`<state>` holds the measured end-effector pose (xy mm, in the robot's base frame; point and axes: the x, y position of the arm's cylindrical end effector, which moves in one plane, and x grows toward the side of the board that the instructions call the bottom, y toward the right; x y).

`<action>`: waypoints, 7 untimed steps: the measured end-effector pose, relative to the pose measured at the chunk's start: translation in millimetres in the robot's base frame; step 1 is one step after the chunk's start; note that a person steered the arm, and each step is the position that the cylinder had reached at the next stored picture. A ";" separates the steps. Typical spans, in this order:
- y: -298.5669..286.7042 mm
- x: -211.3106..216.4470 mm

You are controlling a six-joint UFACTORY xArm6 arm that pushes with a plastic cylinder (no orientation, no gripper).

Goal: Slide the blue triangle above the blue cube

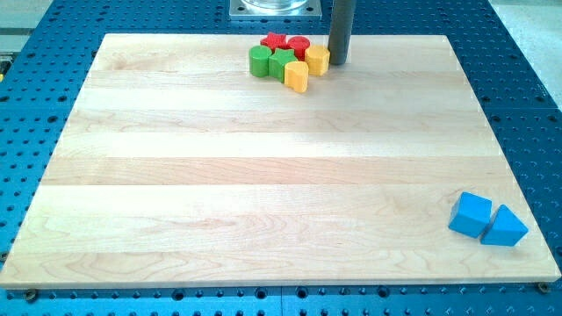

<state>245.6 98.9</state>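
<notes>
the wooden board (263, 167) carries everything. my tip (338, 62), holding nothing, touches the yellow block (317, 60); the rod's top is cut off. far toward the view's bottom right, blue cube (471, 215) touches blue triangle (504, 227).

Bright, even overhead light, sharp focus throughout, soft short shadows under the blocks, faint sheen on the wooden board (263, 175).

Pale wooden worktop (263, 175) with visible plank grain, resting on a blue perforated metal base (53, 53), a silver metal mounting plate (272, 9) at the view's top, even bright light, soft shadows
</notes>
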 end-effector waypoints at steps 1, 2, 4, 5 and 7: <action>36.4 -4.3; 103.4 58.7; 162.6 153.3; 162.6 157.9; 231.2 214.1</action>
<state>459.7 330.0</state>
